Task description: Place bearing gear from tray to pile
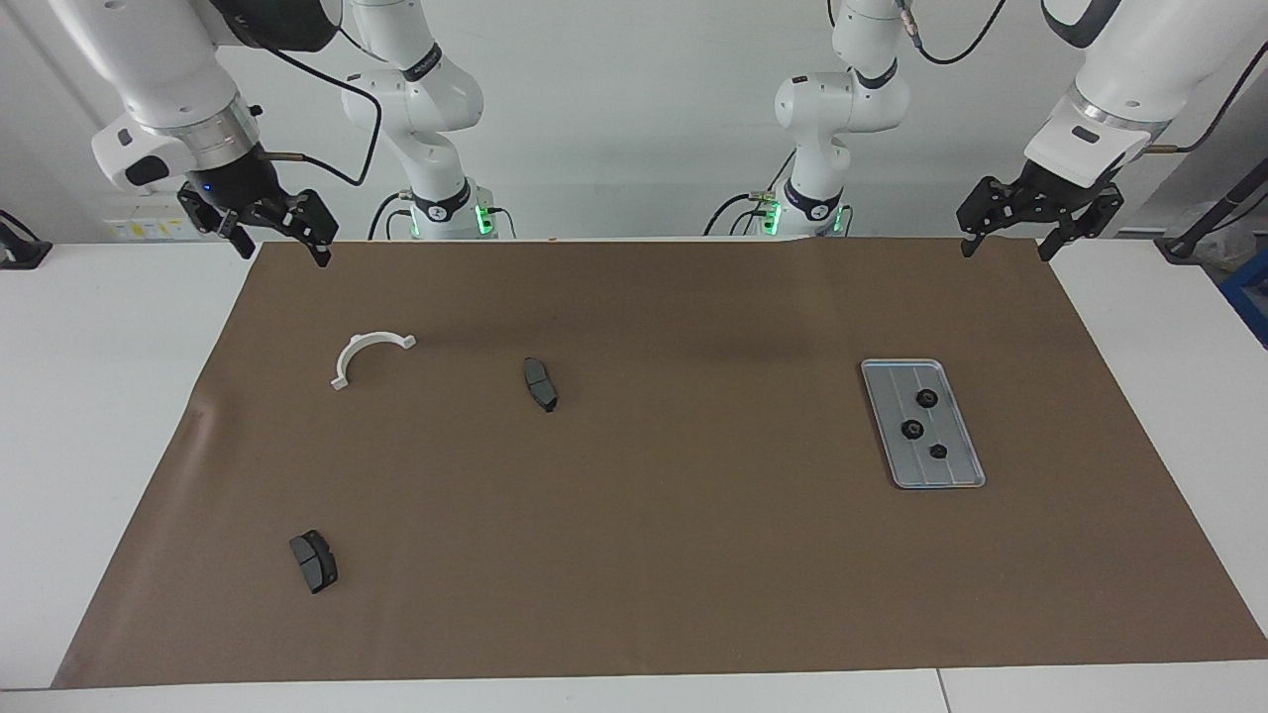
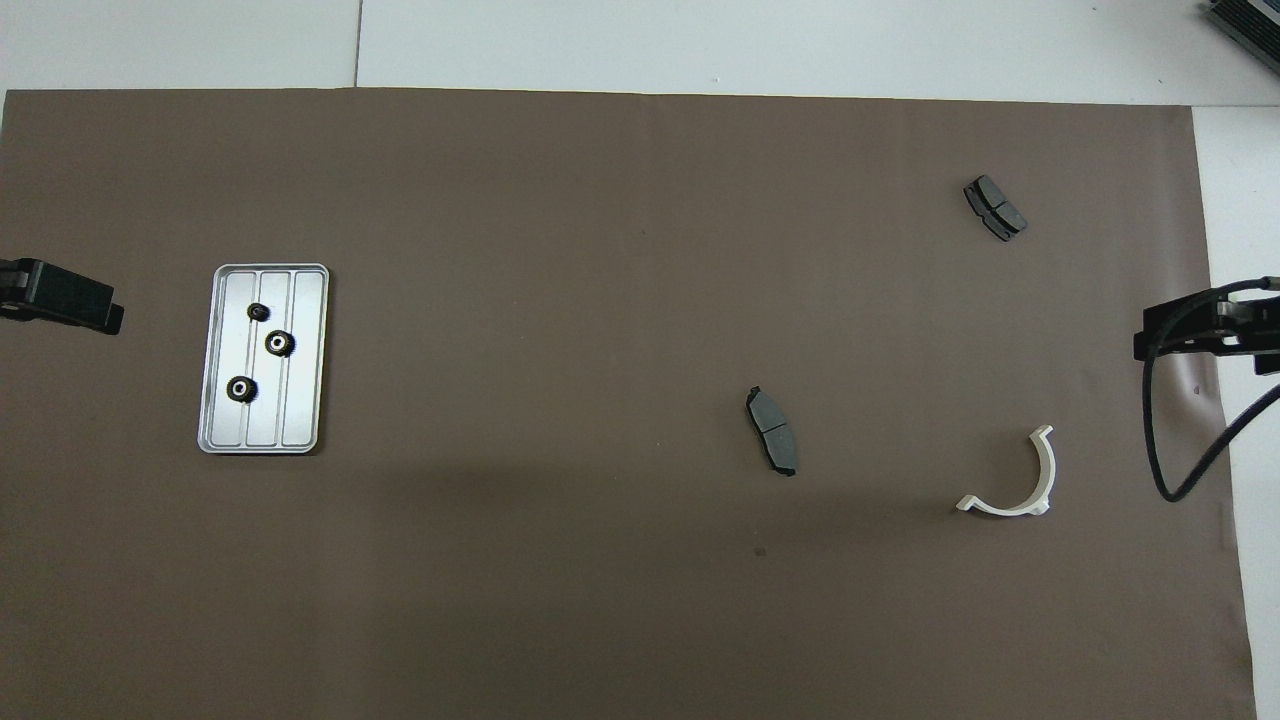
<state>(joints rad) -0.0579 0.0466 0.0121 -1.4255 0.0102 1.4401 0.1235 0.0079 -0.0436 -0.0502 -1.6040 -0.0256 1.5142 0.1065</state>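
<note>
The silver-grey tray lies on the brown mat toward the left arm's end of the table. Three small black bearing gears sit in it in a loose row; they also show in the overhead view. The pile lies toward the right arm's end: a white half-ring bracket, a dark brake pad beside it, and a second brake pad farther from the robots. My left gripper is open and empty, raised by the middle of the mat's side edge. My right gripper is open and empty, raised over the middle of the mat's opposite side edge.
The brown mat covers most of the white table. A black cable hangs from the right arm over the mat's edge beside the bracket.
</note>
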